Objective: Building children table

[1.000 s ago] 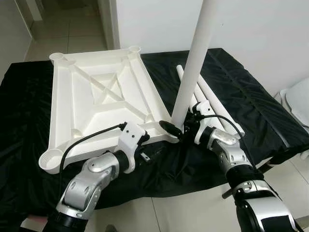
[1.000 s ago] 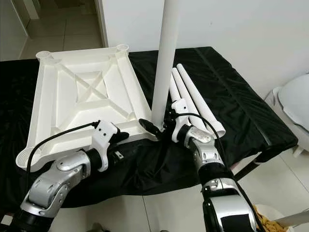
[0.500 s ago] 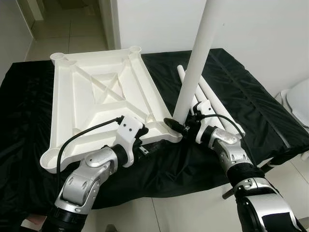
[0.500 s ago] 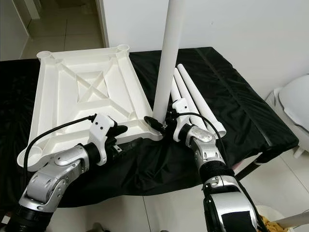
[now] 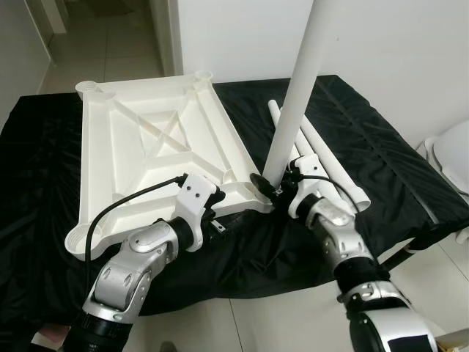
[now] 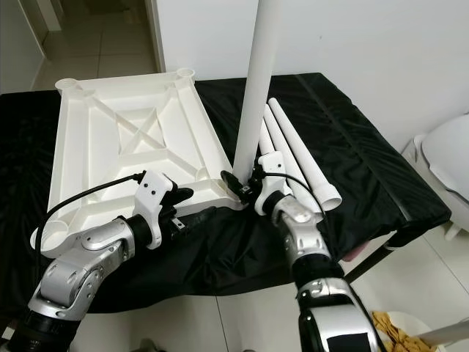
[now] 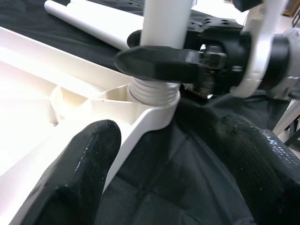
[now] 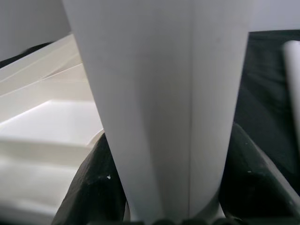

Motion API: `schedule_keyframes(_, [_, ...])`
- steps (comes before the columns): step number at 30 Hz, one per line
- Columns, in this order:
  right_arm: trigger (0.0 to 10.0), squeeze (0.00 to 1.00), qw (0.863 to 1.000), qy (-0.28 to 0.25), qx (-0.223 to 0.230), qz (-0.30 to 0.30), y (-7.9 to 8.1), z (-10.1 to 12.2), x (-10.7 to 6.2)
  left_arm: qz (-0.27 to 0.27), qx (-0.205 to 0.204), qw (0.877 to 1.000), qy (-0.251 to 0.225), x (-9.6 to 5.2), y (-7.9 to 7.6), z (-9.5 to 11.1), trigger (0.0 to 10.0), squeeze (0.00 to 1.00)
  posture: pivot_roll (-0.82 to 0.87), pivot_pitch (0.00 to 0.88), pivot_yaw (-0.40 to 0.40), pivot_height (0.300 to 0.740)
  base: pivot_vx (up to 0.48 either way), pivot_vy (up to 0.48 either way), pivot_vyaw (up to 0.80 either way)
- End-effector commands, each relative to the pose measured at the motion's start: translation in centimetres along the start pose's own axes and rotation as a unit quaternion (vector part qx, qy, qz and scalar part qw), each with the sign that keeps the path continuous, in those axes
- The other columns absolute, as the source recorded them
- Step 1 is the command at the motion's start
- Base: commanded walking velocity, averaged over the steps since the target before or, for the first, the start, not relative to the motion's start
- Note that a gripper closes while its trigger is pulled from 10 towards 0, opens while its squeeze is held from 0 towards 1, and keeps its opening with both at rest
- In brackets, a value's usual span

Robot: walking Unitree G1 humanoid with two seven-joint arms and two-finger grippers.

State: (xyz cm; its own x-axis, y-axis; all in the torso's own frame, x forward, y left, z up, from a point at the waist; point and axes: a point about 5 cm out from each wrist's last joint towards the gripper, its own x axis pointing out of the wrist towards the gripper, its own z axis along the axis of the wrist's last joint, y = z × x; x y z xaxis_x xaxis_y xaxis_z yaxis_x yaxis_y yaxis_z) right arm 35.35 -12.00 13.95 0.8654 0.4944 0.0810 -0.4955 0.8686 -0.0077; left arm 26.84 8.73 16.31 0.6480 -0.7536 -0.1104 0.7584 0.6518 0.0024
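The right gripper [image 5: 265,184] clamps the upright white leg [image 5: 297,95] just above its threaded end, which sits in the corner socket of the upturned tabletop [image 5: 139,147] (apparently only partly screwed in). The left gripper [image 5: 220,220], fingers spread, holds nothing beside that corner, over the black cloth [image 5: 381,161]

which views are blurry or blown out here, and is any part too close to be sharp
Both eye views are sharp and evenly lit. In the left wrist view the tabletop is blown out to glare, and the left gripper fingers are soft from closeness. In the right wrist view the table leg looms close, featureless and slightly soft between the right gripper fingers.
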Motion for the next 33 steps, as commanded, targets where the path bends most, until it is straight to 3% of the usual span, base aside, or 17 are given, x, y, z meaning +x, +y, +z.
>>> schedule_keyframes(1, [0.0,0.0,0.999,0.01,0.024,-0.037,-0.3,-0.5,-0.2,0.005,0.004,1.0,-0.002,0.0,0.1,0.1,10.0,0.0,-0.04,0.033,-0.018,0.74,0.0,0.0,0.0])
schedule_keyframes(3, [0.0,0.0,0.996,0.006,0.027,-0.081,0.1,-0.4,0.0,0.005,0.004,1.0,-0.003,0.1,0.2,0.2,10.0,0.0,-0.04,0.033,-0.018,0.74,0.0,0.0,0.0])
schedule_keyframes(8, [0.0,0.0,0.993,-0.01,0.025,-0.116,1.5,-0.1,0.5,0.004,0.003,1.0,-0.004,0.2,0.2,0.2,10.0,0.0,-0.05,0.032,-0.017,0.74,0.0,0.0,0.0])
schedule_keyframes(10, [0.0,0.0,0.987,-0.013,0.026,-0.158,2.5,0.2,0.9,0.004,0.002,1.0,-0.006,0.3,0.2,0.2,10.0,0.0,-0.05,0.031,-0.019,0.74,0.0,0.0,0.0])
schedule_keyframes(12, [0.0,0.0,0.987,-0.013,0.026,-0.158,2.5,0.2,0.9,0.004,0.002,1.0,-0.006,0.3,0.2,0.2,10.0,0.0,-0.05,0.031,-0.019,0.74,0.0,0.0,0.0])
schedule_keyframes(13, [0.0,0.0,0.982,-0.014,0.03,-0.184,3.5,0.4,1.4,0.001,0.001,1.0,-0.007,0.5,0.1,0.2,10.0,0.0,-0.06,0.031,-0.018,0.74,0.0,0.0,0.0])
schedule_keyframes(21, [0.0,0.0,0.983,-0.019,0.029,-0.179,4.3,0.8,1.7,-0.002,0.0,1.0,-0.009,0.6,-0.1,0.3,10.0,0.0,-0.06,0.032,-0.02,0.74,0.0,0.0,0.0])
schedule_keyframes(22, [10.0,0.0,0.983,-0.017,0.037,-0.178,4.3,0.8,1.6,-0.002,0.0,1.0,-0.01,0.7,-0.1,0.3,10.0,0.0,-0.06,0.032,-0.02,0.74,0.0,0.0,0.0])
schedule_keyframes(27, [10.0,0.0,0.986,-0.019,0.053,-0.158,4.2,0.8,1.3,-0.002,0.001,1.0,-0.01,0.7,0.0,0.3,10.0,0.0,-0.06,0.032,-0.019,0.74,0.0,0.0,0.0])
schedule_keyframes(28, [10.0,0.56,0.987,-0.018,0.048,-0.155,3.7,0.8,1.1,-0.001,0.001,1.0,-0.011,0.6,0.0,0.4,10.0,0.0,-0.06,0.033,-0.019,0.74,0.0,0.0,0.0])
schedule_keyframes(29, [10.0,0.56,0.987,-0.018,0.048,-0.155,3.7,0.8,1.1,-0.001,0.001,1.0,-0.011,0.6,0.0,0.4,10.0,0.0,-0.06,0.033,-0.019,0.74,0.0,0.0,0.0])
schedule_keyframes(30, [10.0,1.0,0.988,-0.019,0.047,-0.145,3.1,0.9,0.9,-0.001,0.001,1.0,-0.011,0.6,0.1,0.4,10.0,0.0,-0.06,0.033,-0.02,0.74,0.0,0.0,0.0])
schedule_keyframes(33, [10.0,1.0,0.991,-0.025,0.041,-0.129,2.5,1.2,0.6,0.0,0.001,1.0,-0.012,0.6,0.1,0.4,10.0,0.0,-0.06,0.033,-0.021,0.74,0.0,0.0,0.0])
